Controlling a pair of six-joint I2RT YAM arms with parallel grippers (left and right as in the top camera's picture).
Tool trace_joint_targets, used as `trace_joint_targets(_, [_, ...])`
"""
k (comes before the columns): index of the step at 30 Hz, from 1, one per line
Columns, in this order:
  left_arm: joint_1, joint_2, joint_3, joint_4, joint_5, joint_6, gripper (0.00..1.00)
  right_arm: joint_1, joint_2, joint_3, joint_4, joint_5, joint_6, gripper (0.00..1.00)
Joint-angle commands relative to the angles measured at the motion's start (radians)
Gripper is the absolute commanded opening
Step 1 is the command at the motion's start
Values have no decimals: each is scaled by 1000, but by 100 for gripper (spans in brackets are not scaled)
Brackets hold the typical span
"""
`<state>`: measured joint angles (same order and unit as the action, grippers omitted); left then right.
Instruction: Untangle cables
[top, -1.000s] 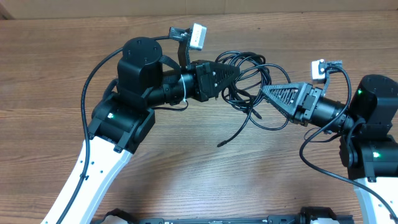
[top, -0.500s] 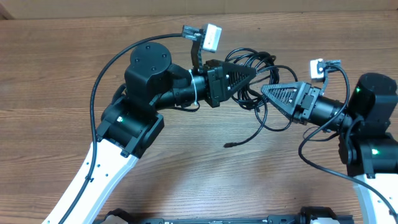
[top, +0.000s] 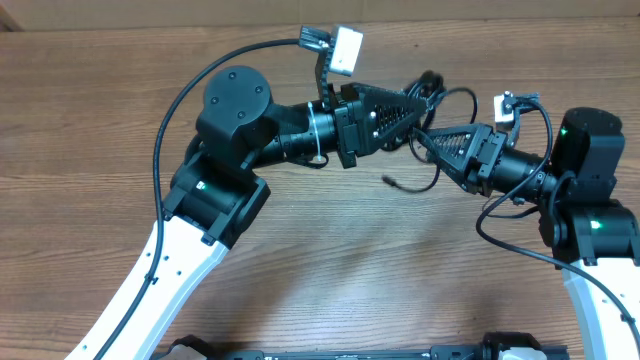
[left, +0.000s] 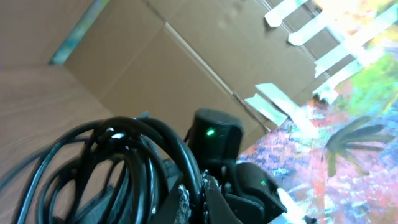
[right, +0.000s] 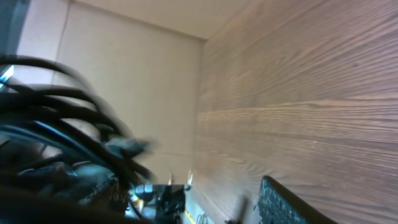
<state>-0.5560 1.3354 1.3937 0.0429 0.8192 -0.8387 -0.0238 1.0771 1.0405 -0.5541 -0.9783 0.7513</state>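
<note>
Left gripper (top: 418, 104) clamps the cables (top: 431, 82), bunched just beyond its tip; right gripper (top: 422, 136), part open, sits just beside them, equally near.

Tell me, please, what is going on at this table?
Two robot arms are working on a tangle of black cables held near the far side of the table. The left gripper is shut on the cables, which fill the lower left of its wrist view. The right gripper points into the tangle from the other side; whether it grips a strand is unclear. One loose plug end trails below. The cables are not yet untangled.
</note>
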Motion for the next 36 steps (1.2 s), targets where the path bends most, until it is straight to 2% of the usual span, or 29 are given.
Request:
trace_joint_targets(1, [-1,-31,24,19,39,-23,4,-3,13,0,-6,54,-24,64])
trace_joint_targets(12, [0,-31,24,70,70,-142,4,-4,13,0,-10,77,-54,64])
trace_joint_targets(19, [22,-31,24,69,73,-145,4,-3,13,0,-28,77,-54,64])
trace_joint_targets(23, [60,-31,24,56,77,-93,4,-4,13,0,0,-12,-90,66])
trace_joint_targets(30, [98,-31,24,35,141,63,4,-3,10,0,214,-199,-133,71])
trace_joint_targets(36, [98,-31,24,36,166,127,4,-3,10,0,348,-324,-206,76])
